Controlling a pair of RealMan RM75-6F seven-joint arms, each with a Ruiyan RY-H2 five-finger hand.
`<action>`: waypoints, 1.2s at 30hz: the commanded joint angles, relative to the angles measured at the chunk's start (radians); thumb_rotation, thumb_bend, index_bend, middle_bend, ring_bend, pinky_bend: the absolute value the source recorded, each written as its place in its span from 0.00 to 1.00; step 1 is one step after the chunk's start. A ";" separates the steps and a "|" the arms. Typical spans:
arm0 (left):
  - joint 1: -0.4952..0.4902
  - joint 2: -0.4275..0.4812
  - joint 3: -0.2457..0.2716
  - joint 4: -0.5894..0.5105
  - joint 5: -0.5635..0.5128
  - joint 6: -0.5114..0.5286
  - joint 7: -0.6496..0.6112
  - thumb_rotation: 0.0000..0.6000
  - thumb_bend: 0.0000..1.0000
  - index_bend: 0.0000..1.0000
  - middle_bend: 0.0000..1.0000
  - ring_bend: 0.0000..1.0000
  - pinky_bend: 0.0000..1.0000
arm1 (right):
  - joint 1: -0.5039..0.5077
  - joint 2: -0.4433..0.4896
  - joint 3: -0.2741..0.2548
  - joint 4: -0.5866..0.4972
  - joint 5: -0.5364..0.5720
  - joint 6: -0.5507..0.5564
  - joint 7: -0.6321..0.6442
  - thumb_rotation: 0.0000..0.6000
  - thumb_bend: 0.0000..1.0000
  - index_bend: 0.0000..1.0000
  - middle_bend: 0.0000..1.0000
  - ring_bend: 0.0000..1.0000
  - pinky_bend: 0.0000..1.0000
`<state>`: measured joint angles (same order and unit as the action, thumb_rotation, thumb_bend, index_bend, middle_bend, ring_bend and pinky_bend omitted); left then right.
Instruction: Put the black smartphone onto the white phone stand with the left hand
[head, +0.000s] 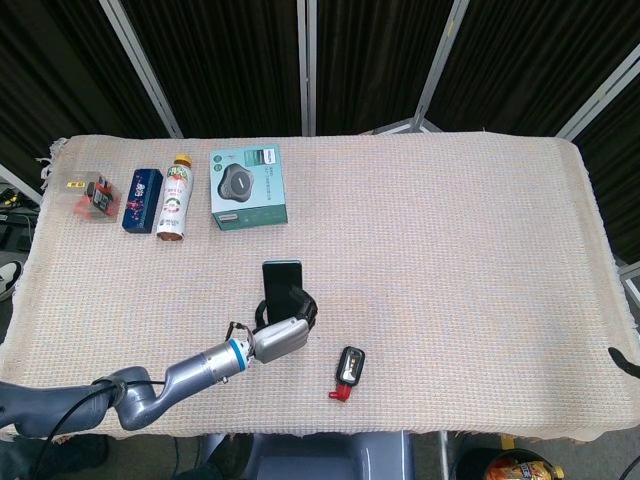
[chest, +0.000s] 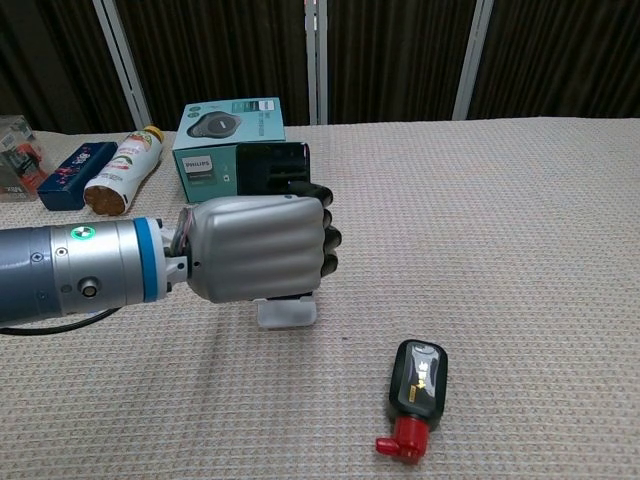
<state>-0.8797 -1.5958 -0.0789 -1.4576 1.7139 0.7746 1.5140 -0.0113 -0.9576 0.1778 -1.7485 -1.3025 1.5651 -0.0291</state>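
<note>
The black smartphone stands upright near the middle of the table, screen facing the chest view. My left hand grips its lower half from the left, fingers curled around it. The white phone stand sits directly beneath the hand; only its base shows, and whether the phone rests in it is hidden. In the head view the smartphone rises just beyond the left hand. A bit of my right hand shows at the right edge of the head view.
A green Philips box, a lying bottle, a blue box and a small clear case line the far left. A black bottle with a red end lies to the right of the stand.
</note>
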 joint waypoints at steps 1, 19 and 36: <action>0.000 -0.003 0.005 0.003 -0.002 0.003 -0.004 1.00 0.00 0.40 0.29 0.39 0.40 | 0.000 0.001 0.000 -0.001 0.001 -0.001 0.001 1.00 0.00 0.00 0.00 0.00 0.00; 0.017 0.084 0.000 -0.104 0.012 0.081 -0.036 1.00 0.00 0.00 0.00 0.00 0.12 | -0.001 0.002 -0.005 -0.005 -0.008 0.000 -0.005 1.00 0.00 0.00 0.00 0.00 0.00; 0.364 0.347 -0.064 -0.272 -0.241 0.573 -0.718 1.00 0.00 0.00 0.00 0.00 0.00 | -0.005 0.005 -0.020 -0.033 -0.046 0.015 -0.020 1.00 0.00 0.00 0.00 0.00 0.00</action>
<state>-0.6382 -1.3307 -0.1402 -1.6855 1.5878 1.2475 0.9764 -0.0164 -0.9528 0.1590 -1.7808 -1.3473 1.5799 -0.0483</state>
